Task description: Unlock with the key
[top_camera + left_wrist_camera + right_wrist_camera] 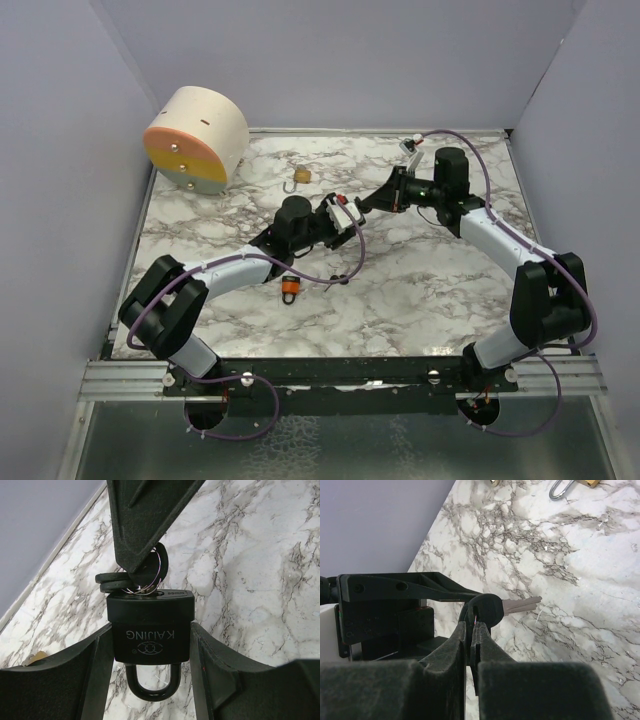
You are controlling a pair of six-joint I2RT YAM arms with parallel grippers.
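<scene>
A black padlock point(150, 625) marked KAIJING sits between my left gripper's point(150, 647) jaws, which are shut on its body, held above the table. Its shackle points toward the wrist camera, with both legs in the body. A bunch of black-headed keys point(131, 581) on a ring sits at the lock's keyhole end. My right gripper point(474, 630) is shut on one key head point(487, 611), and a spare key's blade point(522, 605) sticks out sideways. In the top view both grippers meet at mid-table, left point(347, 216) and right point(368, 203).
A brass padlock point(301, 175) lies at the back of the marble table, also in the right wrist view point(562, 487). An orange padlock point(289, 291) lies near the front. A round cream-and-orange drum point(195, 138) stands at the back left. Grey walls enclose the table.
</scene>
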